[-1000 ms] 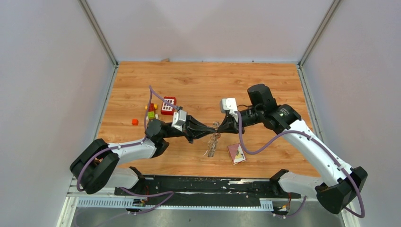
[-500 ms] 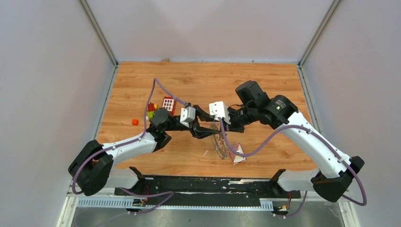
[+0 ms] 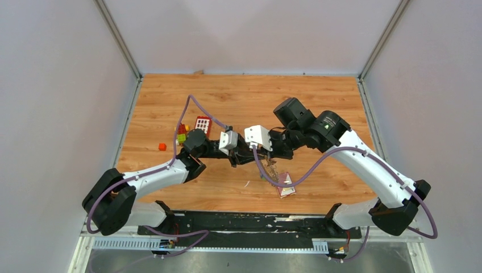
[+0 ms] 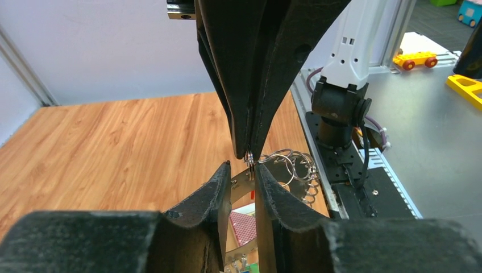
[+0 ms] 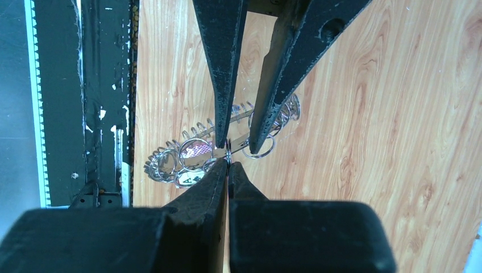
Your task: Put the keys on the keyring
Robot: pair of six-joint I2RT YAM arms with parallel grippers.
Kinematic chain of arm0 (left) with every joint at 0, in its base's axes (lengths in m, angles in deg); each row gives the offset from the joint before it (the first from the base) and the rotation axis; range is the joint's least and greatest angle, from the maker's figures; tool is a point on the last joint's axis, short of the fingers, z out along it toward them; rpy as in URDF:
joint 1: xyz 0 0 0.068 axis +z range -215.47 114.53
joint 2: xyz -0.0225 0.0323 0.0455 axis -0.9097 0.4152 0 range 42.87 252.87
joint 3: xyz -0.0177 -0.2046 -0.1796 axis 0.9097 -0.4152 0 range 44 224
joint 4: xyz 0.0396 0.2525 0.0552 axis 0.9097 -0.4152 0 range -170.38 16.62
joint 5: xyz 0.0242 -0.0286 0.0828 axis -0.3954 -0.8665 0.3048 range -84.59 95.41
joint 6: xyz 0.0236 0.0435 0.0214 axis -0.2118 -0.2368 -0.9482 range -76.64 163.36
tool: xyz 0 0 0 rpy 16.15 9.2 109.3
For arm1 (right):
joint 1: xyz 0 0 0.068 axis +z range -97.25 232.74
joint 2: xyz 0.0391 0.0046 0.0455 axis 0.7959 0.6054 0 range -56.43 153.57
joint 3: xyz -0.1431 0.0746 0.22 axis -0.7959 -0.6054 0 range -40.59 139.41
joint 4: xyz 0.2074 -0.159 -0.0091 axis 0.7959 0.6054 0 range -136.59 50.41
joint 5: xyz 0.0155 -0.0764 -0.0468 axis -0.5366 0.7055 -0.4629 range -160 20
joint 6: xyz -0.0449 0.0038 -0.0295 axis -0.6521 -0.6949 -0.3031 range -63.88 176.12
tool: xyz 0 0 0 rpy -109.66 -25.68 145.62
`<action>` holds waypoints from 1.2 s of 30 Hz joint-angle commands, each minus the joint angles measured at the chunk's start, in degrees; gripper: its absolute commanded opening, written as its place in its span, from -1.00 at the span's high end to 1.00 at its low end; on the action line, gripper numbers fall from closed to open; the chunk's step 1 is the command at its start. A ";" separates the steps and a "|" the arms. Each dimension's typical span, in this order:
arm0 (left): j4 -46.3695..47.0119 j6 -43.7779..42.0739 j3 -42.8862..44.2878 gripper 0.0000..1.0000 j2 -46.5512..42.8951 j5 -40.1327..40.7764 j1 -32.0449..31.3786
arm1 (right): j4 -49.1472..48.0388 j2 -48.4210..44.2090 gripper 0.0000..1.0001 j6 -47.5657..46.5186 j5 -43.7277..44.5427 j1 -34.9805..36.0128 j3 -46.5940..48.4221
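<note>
Shows both arms reaching inward and meeting tip to tip over the near half of the desk [image 3: 239,94], about midway between its left and right edges. Shows the right claw [image 5: 228,165] pressed together, pinching a small split ring [image 5: 227,149] edge-on at its very tip. Shows the left claw [image 4: 243,173] spread a little, with one finger on either side of the right claw's tip and of that small split ring; cannot tell whether either pad touches the metal. Puts the keyring [image 3: 270,169] directly under the two tips: a grey band fringed all round with small silvery rings, tilted and running down towards the near edge of the desk. Cannot tell whether its lower end rests on the wood. Finds a maroon card [image 3: 286,185] flat on the desk just right of the keyring's lower end, close to the near edge, and catches it again in the left wrist view, low between the left claw's fingers. Finds a red block with white squares [image 3: 202,125] well to the left, beyond the left arm's wrist, with a green and yellow brick cluster [image 3: 182,136] just beside it and a small orange cube [image 3: 162,147] lying apart, nearer the left edge of the desk
</note>
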 commanded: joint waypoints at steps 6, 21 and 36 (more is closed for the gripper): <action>1.51 -1.43 0.37 0.48 0.43 -0.54 -0.91 | -2.75 -0.75 1.00 0.79 -0.37 0.36 0.64; 2.53 -0.96 0.01 0.92 1.03 0.54 -1.66 | -4.29 -0.81 1.00 1.60 -1.97 0.37 -0.68; 22.21 10.51 -6.16 1.00 -0.55 4.53 -0.30 | -11.33 -8.08 0.06 1.95 -15.51 -8.67 -8.76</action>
